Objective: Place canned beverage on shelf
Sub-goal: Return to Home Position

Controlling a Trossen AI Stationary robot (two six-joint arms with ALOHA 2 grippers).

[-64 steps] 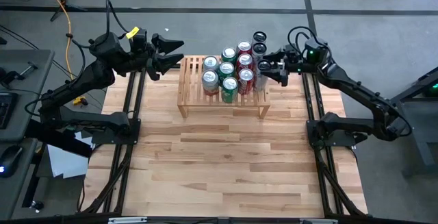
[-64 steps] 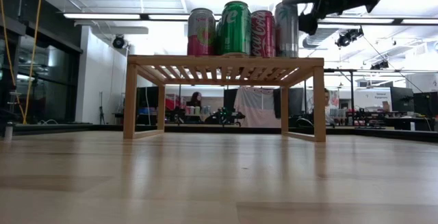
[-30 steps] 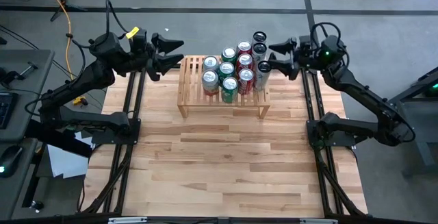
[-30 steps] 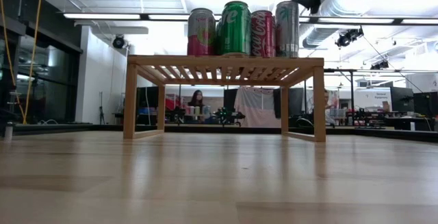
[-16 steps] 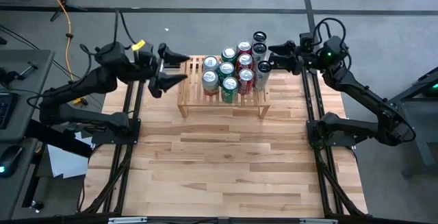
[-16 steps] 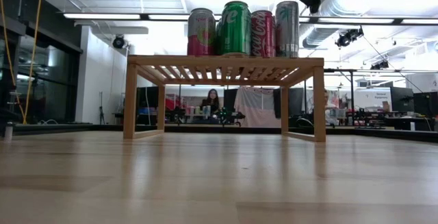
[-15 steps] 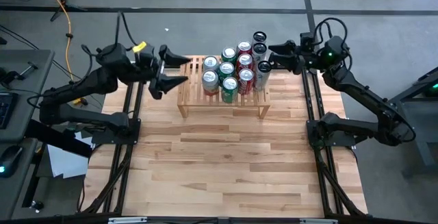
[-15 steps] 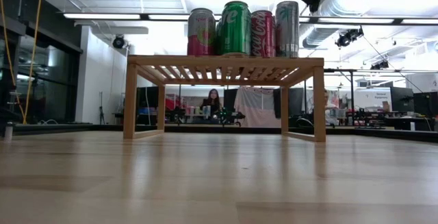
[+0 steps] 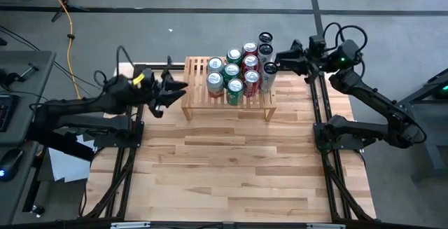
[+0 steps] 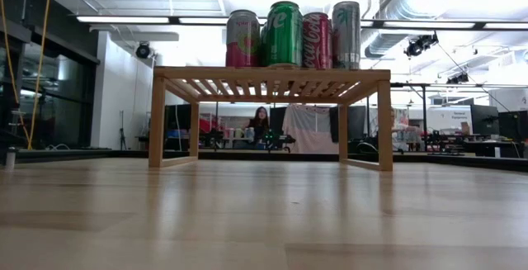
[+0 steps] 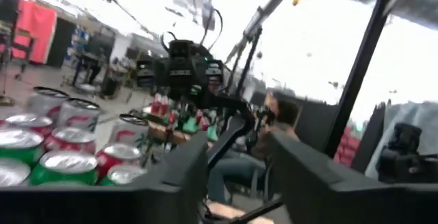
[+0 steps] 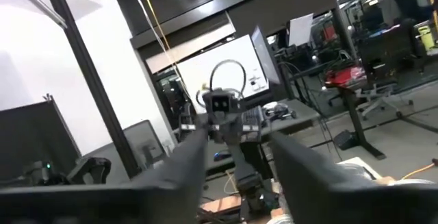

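The light-wood shelf (image 9: 198, 87) stands at the table's far middle. Several cans (image 9: 236, 72) stand upright on the right half of its slatted top: green, red, pink and silver ones, in the low view (image 10: 285, 34) too. A slim silver can (image 9: 269, 75) stands at the shelf's right end. My left gripper (image 9: 183, 89) hovers just off the shelf's left end, open, with nothing between its fingers (image 11: 183, 176). My right gripper (image 9: 278, 58) hangs beyond the shelf's far right corner, above the cans, open and empty (image 12: 236, 162).
Three dark-topped cans (image 9: 265, 43) stand at the far right of the group. The shelf's left slats are bare. The wooden table (image 9: 231, 166) stretches toward the near edge. Black frame rails (image 9: 133, 138) run along both sides. A person sits far behind the table (image 10: 260, 120).
My left gripper has sunk and drawn toward the table's near edge, from above the far left corner to beside the shelf's left end, and its fingers have come closer together. My right gripper has stayed near the shelf's far right corner, rolled a little, and its fingers have narrowed too.
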